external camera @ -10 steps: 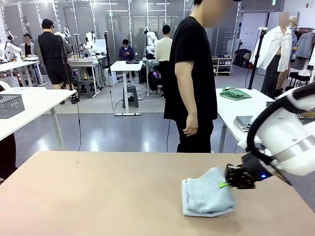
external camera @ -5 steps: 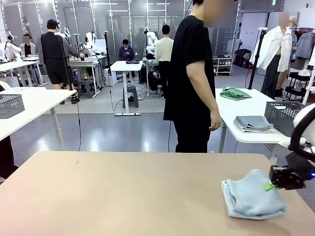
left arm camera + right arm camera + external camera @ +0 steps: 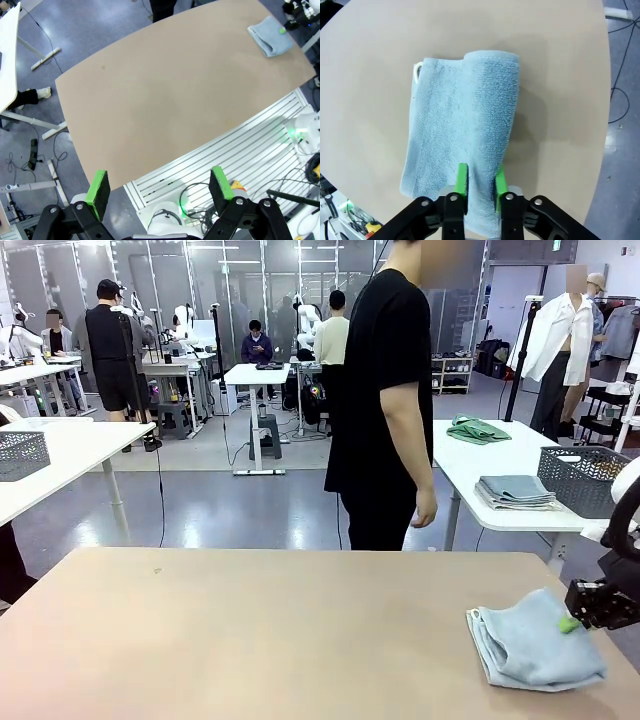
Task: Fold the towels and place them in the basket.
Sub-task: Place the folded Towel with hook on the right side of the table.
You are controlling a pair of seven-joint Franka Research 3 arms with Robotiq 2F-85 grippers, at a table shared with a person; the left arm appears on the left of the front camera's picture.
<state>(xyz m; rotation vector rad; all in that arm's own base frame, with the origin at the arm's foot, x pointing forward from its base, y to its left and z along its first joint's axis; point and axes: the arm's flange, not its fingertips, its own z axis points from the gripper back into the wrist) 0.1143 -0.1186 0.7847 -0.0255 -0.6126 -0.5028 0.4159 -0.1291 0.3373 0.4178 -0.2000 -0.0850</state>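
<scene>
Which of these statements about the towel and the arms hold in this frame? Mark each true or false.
1. The pale blue towel lies folded on the tan table, near its right edge. True.
2. The left end effector is clamped on a towel. False: its jaws stand wide open above the table, with nothing between them.
3. The right end effector straddles one edge of the towel. True.
4. The towel is already in the basket. False: the basket stands on the white table behind, while the towel lies on the tan table.
5. The person's hand grips the towel. False: it hangs at the person's side, clear of the towel.
</scene>
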